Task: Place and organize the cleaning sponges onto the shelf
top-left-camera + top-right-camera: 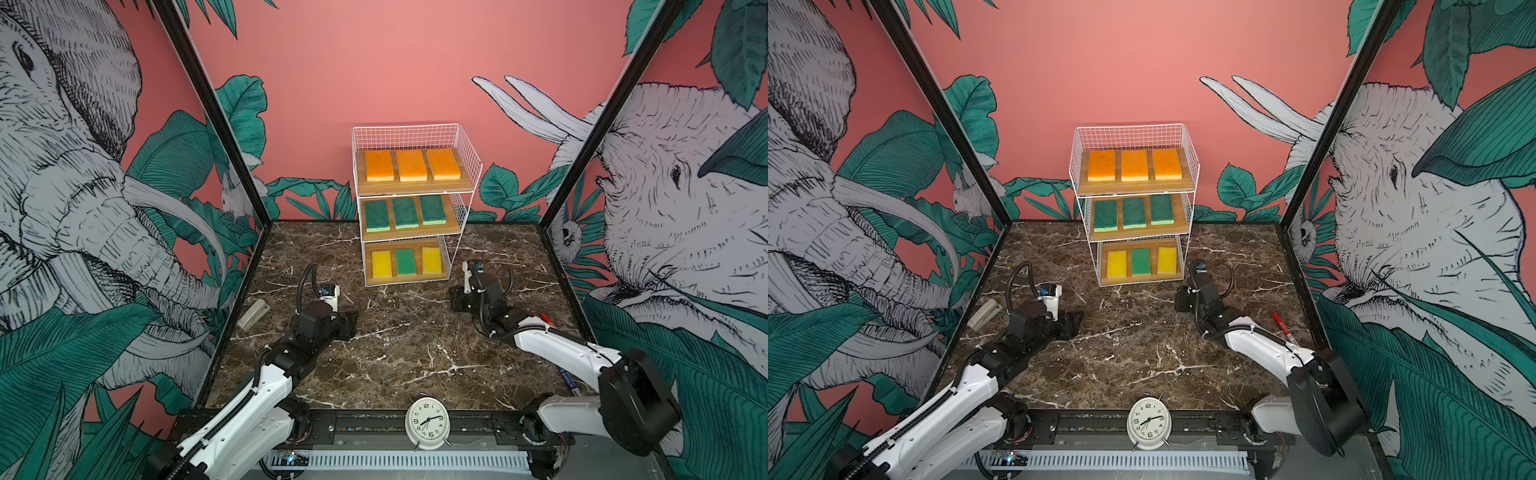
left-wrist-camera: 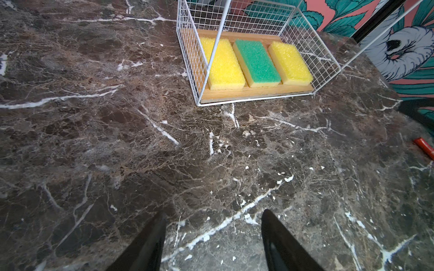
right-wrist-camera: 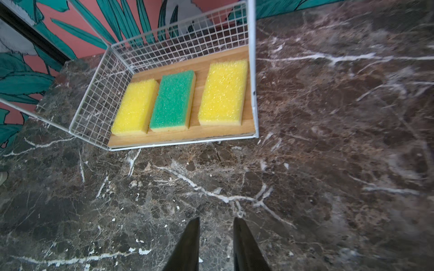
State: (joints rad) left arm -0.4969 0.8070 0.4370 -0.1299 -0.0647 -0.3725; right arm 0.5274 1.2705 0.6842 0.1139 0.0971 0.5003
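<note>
**Left gripper** (image 2: 212,212): the jaws stand wide apart. The two black tapered fingers (image 2: 150,246) frame a bare strip of the dark brown marble-patterned tabletop (image 2: 117,140), and nothing lies between them.

**Right gripper** (image 3: 216,218): the jaws are drawn together to a narrow slit. Only a thin band of marble shows between the black fingers (image 3: 187,246) — nothing is clamped.

**Position of the arms:** in both top views each gripper sits low over the tabletop, in front of the shelf and apart from it. The left gripper is well off towards the left. The right gripper is near the shelf's front right corner.

**Shelf** (image 1: 405,137): a white wire-mesh rack with three stepped light wooden boards, standing upright at the far edge of the tabletop against the pink wall.

- Top board: three flat rectangular orange sponges (image 1: 379,165) (image 1: 411,165) (image 1: 443,164), side by side.
- Middle board: three flat rectangular dark green sponges (image 1: 377,215) (image 1: 405,212) (image 1: 432,209), side by side, pale foam edges facing forward.
- Bottom board: one brighter green sponge (image 1: 405,262) between two yellow sponges (image 1: 381,264) (image 1: 432,260) — all lying flat, coarse face up.

**Other items:** a beige oblong block (image 1: 253,314) lies on the tabletop near the left wall. A red marker pen (image 1: 1281,324) lies beside the right arm. A round white alarm clock (image 1: 427,422) stands at the near edge, between the arm bases.
</note>
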